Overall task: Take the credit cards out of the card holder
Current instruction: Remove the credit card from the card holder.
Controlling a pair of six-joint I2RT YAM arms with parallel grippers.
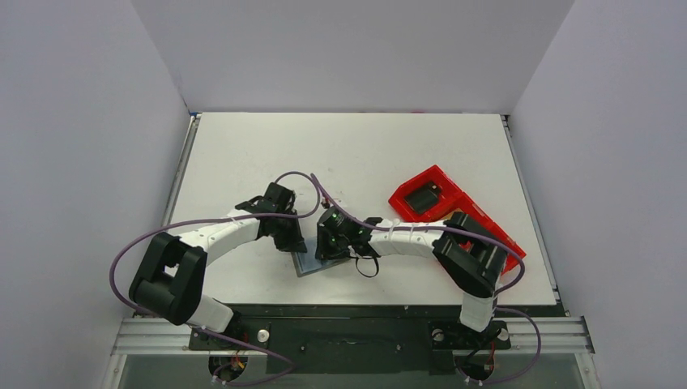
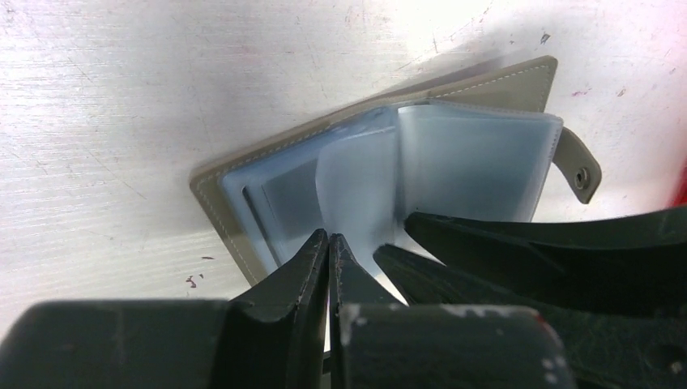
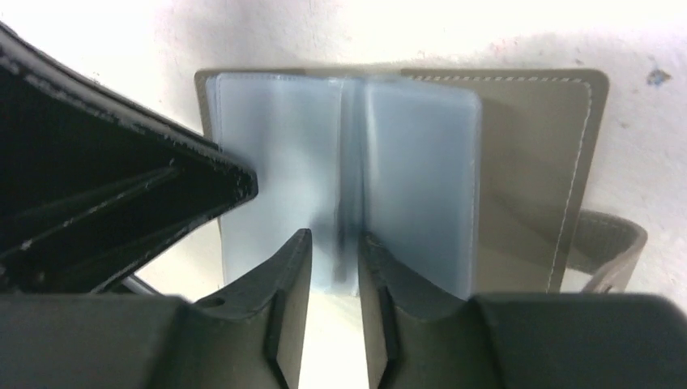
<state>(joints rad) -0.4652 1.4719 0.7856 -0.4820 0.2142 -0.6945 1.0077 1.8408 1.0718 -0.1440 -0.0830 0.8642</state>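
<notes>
Tabletop (image 2: 121,121), card holder (image 2: 478,162) at left end effector (image 2: 328,237)

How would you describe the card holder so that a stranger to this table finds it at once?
On the white table, look at the near middle, where the left gripper and right gripper meet. The card holder lies open under them. Unlike the red tray to its right, it is a small taupe-grey wallet with frosted blue-grey sleeves and a snap tab.

Taupe-grey card holder (image 3: 526,162) — open, lying flat
</notes>
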